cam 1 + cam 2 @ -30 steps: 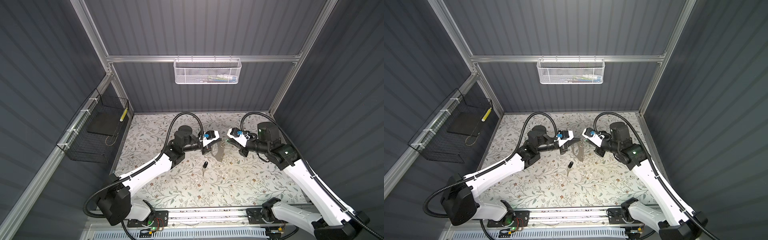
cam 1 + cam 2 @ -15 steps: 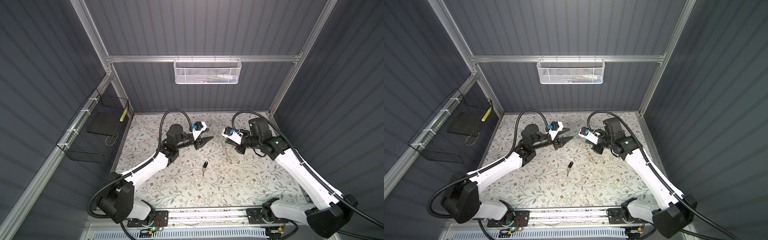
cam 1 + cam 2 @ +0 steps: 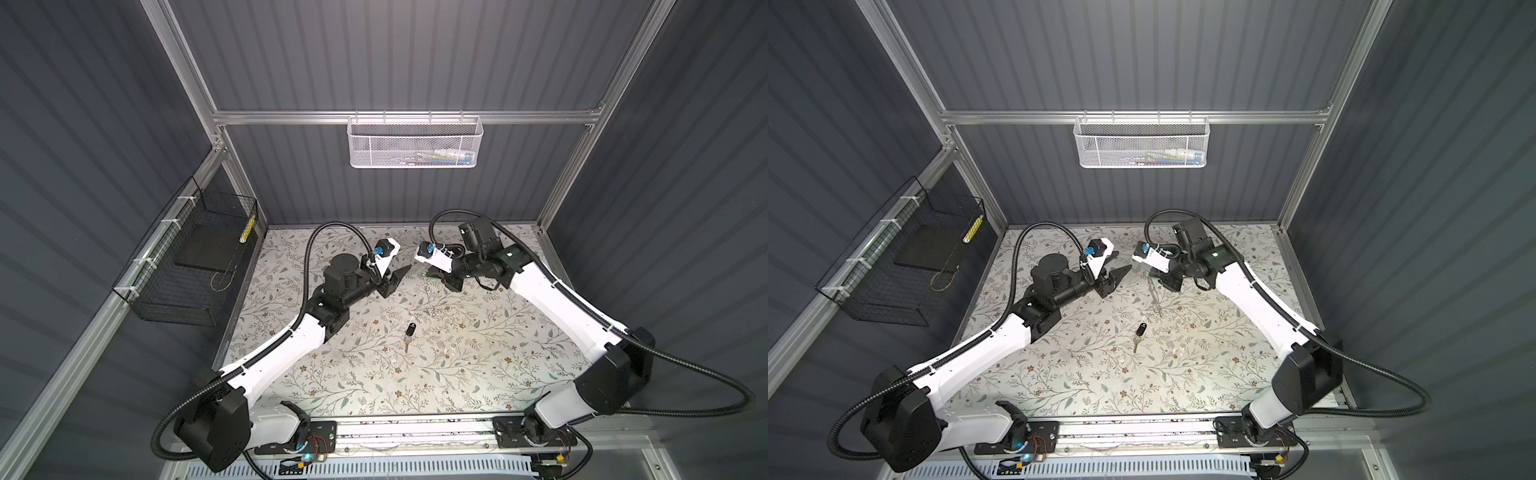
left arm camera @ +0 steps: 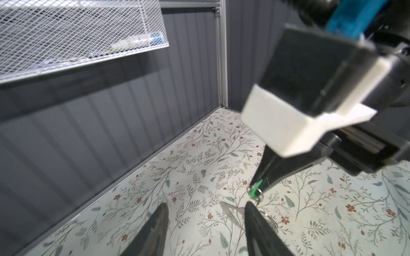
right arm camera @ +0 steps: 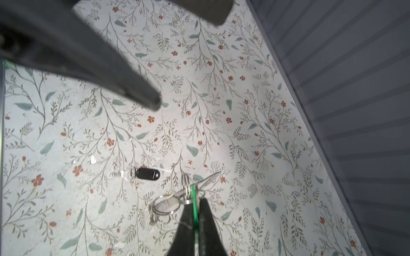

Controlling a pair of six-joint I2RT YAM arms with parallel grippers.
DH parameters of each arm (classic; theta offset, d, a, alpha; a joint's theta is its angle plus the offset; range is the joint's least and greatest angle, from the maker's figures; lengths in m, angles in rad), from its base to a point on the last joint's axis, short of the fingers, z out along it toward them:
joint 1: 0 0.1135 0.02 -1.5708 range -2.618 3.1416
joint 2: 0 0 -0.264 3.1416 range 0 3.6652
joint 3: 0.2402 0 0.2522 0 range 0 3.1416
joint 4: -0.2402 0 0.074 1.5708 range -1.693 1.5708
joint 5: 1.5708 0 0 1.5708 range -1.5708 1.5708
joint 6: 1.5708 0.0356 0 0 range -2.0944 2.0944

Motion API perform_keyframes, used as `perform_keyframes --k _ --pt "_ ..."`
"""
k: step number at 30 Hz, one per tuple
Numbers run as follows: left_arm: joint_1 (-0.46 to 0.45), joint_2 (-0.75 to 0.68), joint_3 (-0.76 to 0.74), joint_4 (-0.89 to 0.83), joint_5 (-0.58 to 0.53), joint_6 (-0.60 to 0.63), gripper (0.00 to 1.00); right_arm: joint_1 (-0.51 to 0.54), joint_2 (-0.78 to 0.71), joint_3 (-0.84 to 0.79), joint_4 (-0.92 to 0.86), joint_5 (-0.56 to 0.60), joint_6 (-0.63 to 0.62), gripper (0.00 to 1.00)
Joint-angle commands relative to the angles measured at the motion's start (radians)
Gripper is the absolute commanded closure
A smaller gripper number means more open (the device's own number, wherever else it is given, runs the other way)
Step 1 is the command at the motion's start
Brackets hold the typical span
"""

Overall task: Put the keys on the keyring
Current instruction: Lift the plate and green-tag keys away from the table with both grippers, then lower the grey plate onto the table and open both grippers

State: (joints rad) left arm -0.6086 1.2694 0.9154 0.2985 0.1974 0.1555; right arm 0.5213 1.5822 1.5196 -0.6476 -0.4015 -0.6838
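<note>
Floral-patterned tabletop [image 3: 478,374] runs open to its wall edges. Left gripper [image 3: 397,281] hovers empty, jaws parted. Silver key with black oval fob [image 3: 410,330] lies mid-table, well apart. Right gripper [image 5: 195,201] is clamped on the green rectangular plastic tag [image 5: 193,192], with the flat dark-grey keyring plate [image 4: 233,212] dangling beneath.

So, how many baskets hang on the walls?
2: a white mesh basket on the back wall, and a black wire basket on the left wall.
</note>
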Motion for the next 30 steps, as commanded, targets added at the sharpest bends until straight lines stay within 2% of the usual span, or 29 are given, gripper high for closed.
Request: perform_keyframes --k 1,3,7,13,17,23,30 --pt "0.008 -0.048 -0.030 -0.064 -0.106 0.012 0.44 0.003 0.051 0.050 0.089 -0.066 0.104 1.00" --pt "0.009 -0.064 -0.043 -0.078 -0.125 0.019 0.43 0.002 0.091 0.025 0.154 -0.066 0.115 1.00" --pt "0.010 -0.082 -0.074 -0.062 -0.105 -0.001 0.43 -0.003 0.162 -0.040 0.195 -0.035 0.057 1.00" --pt "0.010 -0.082 -0.099 -0.052 -0.108 -0.016 0.43 -0.021 0.172 -0.128 0.139 0.055 -0.031 1.00" --pt "0.010 -0.058 -0.099 -0.032 -0.064 -0.017 0.43 -0.046 0.159 -0.190 0.090 0.171 -0.101 1.00" --pt "0.011 -0.009 -0.081 -0.033 -0.039 -0.020 0.44 -0.075 0.198 -0.194 -0.036 0.251 -0.102 1.00" --pt "0.010 0.040 -0.057 -0.051 0.005 -0.016 0.44 -0.087 0.244 -0.235 -0.046 0.327 -0.072 1.00"
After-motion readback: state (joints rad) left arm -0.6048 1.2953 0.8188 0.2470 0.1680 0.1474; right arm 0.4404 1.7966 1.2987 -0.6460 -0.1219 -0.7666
